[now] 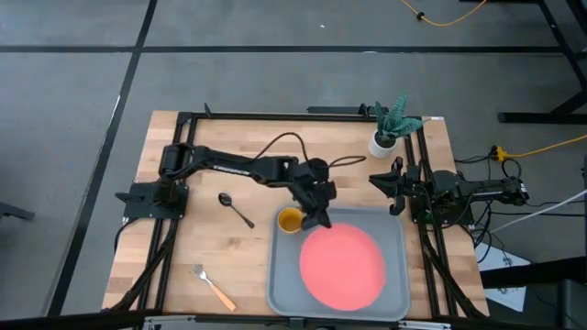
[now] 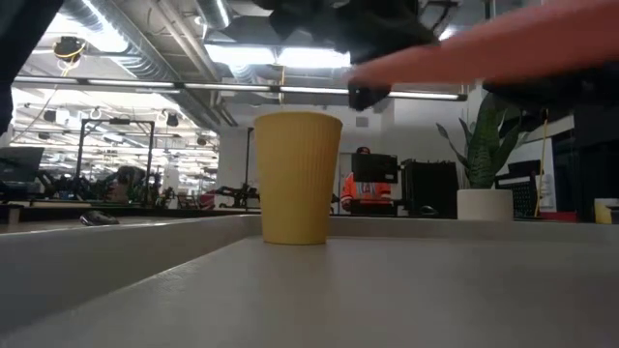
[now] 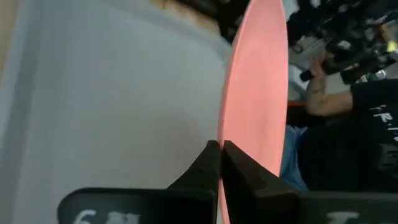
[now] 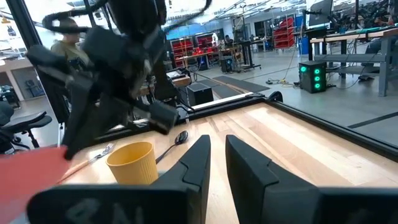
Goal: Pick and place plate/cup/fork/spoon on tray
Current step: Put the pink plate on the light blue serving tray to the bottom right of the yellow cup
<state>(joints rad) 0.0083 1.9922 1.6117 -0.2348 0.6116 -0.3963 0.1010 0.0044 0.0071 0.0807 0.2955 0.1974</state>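
over the tray (image 1: 278, 275), the left pincer (image 1: 318, 220) grips the plate (image 1: 341, 266) rim; cup (image 1: 289, 221) beside it, spoon (image 1: 235, 209) and fork (image 1: 213, 287) wait on the desk (image 1: 183, 238).

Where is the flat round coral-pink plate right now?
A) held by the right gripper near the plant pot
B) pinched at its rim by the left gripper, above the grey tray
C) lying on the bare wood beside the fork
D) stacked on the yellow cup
B: the left gripper is closed on the rim of the flat round coral-pink plate, held over the large light grey rectangular tray; the low view shows the plate tilted in the air.
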